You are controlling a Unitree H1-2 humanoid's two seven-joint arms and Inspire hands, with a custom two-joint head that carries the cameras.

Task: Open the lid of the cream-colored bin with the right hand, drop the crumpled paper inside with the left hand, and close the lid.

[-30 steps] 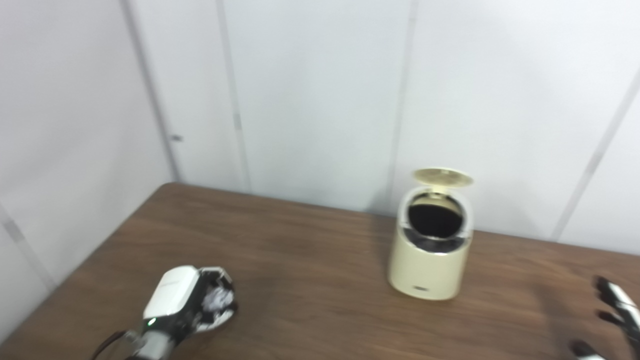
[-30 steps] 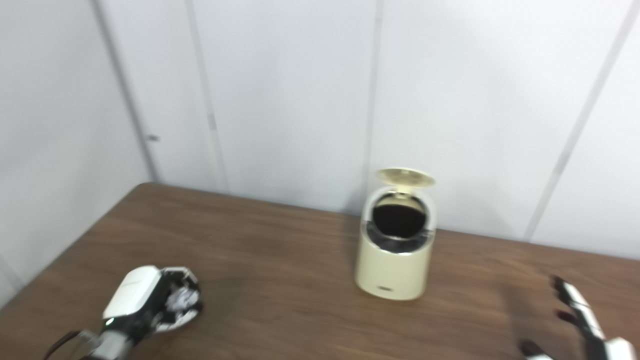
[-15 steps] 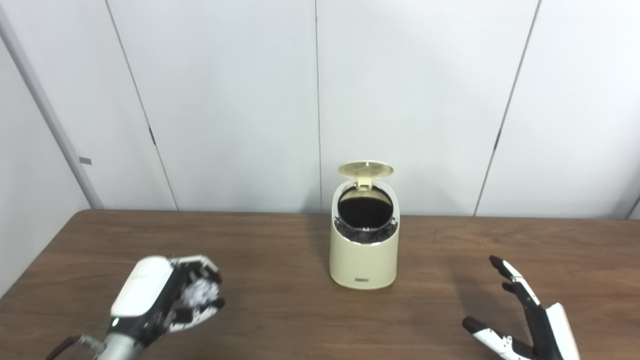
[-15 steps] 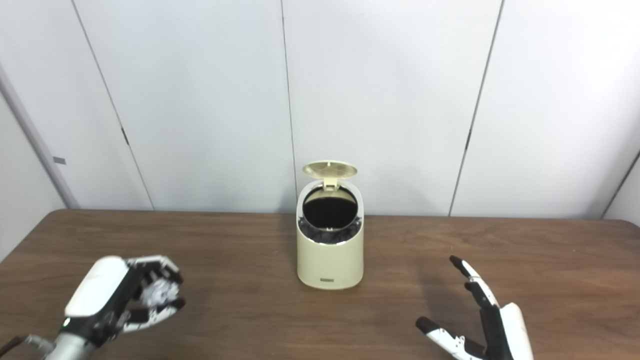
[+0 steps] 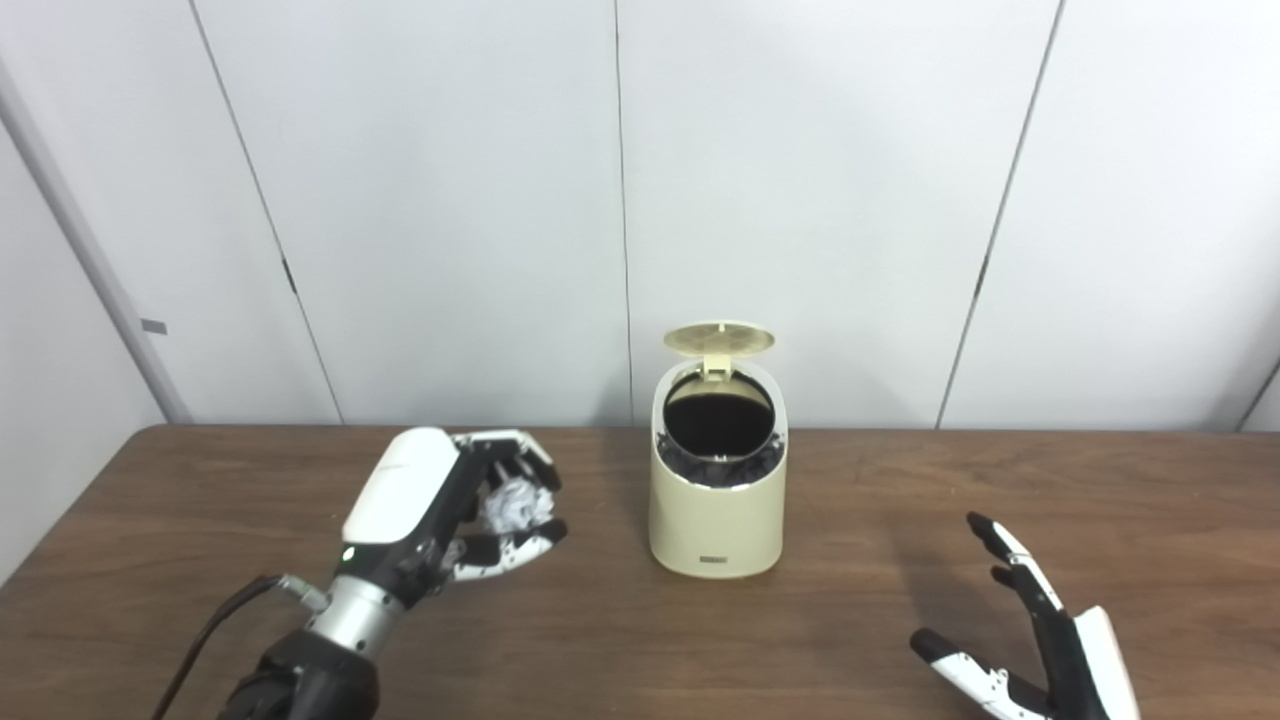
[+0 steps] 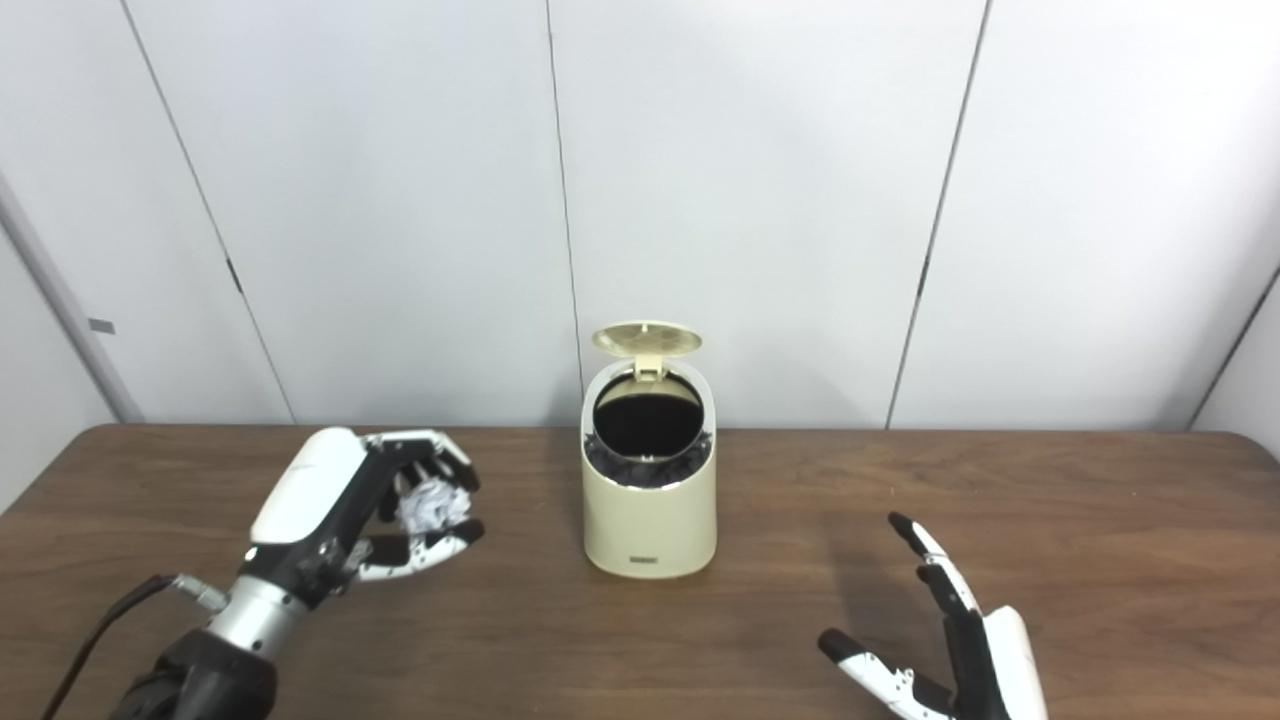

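The cream-colored bin [image 5: 716,520] stands on the brown table [image 5: 860,620] near the back wall. Its round lid [image 5: 718,339] is tipped up and back, and the dark opening [image 5: 718,417] faces me. My left hand [image 5: 450,510] is raised above the table, left of the bin and lower than its rim, with fingers curled around the white crumpled paper [image 5: 512,507]. My right hand [image 5: 1040,640] hovers low at the front right, open with fingers spread and holding nothing, well away from the bin.
White wall panels [image 5: 800,200] close off the table's far edge just behind the bin. Bare brown tabletop lies on both sides of the bin and in front of it.
The camera swung until the bin sat mid-picture. Over the last half second my left hand rose and moved right toward the bin with the paper. The right hand barely moved.
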